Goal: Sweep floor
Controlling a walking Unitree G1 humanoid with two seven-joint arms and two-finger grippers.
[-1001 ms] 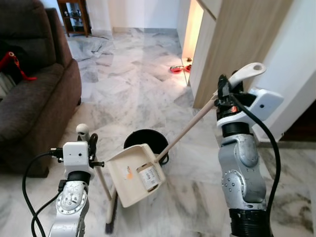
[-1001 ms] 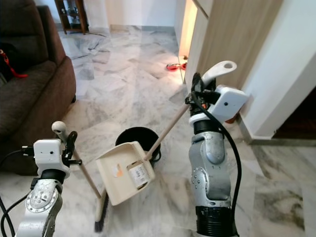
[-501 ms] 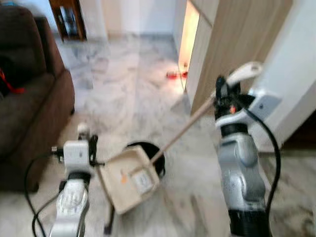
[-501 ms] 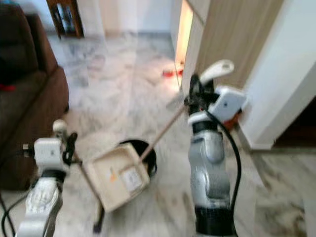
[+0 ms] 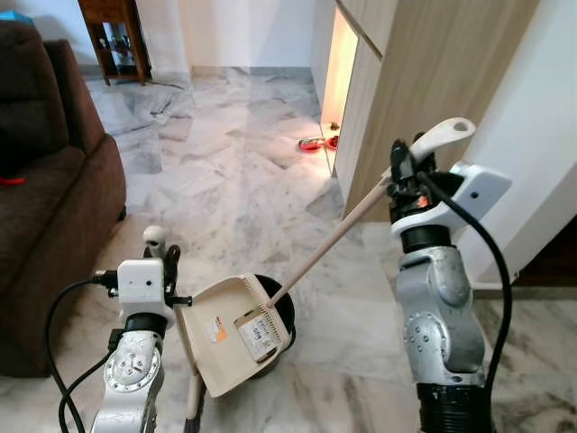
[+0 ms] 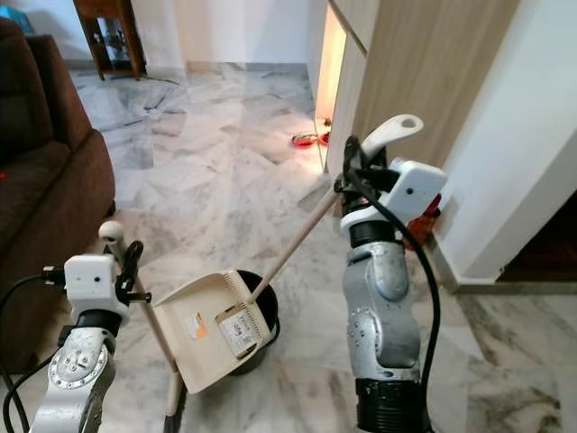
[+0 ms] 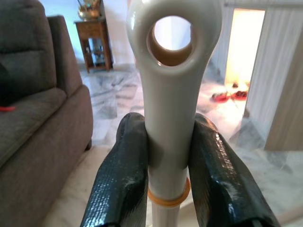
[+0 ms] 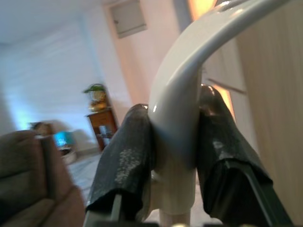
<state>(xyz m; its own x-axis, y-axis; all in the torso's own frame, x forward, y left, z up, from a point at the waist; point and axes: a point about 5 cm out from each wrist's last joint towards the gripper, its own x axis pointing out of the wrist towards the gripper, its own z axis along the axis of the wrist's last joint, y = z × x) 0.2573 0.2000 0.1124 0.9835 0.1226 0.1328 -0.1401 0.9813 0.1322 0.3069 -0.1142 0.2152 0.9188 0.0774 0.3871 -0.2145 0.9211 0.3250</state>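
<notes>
My right gripper [image 5: 403,169] is shut on the curved top of a long cream dustpan handle [image 8: 176,118], held at chest height by the wooden cabinet. The handle slopes down to the cream dustpan [image 5: 230,334], which is tilted over the mouth of a black bin [image 5: 281,311] on the marble floor. Low on the left, my left gripper [image 5: 163,259] is shut on the cream broom handle [image 7: 171,94] just below its hanging hole. The broom stick [image 5: 193,397] runs down behind the dustpan, and its dark bristles just show below it.
A brown sofa [image 5: 45,207] stands close on the left. A wooden cabinet [image 5: 424,81] and a white wall [image 5: 541,153] close off the right. Red bowls [image 5: 312,143] lie by the lit gap, and a wooden side table [image 5: 113,36] stands far back. Marble floor [image 5: 225,171] stretches ahead.
The whole view has shifted, so the camera moved. The dustpan now covers more of the black bin than before. Both grippers keep their hold.
</notes>
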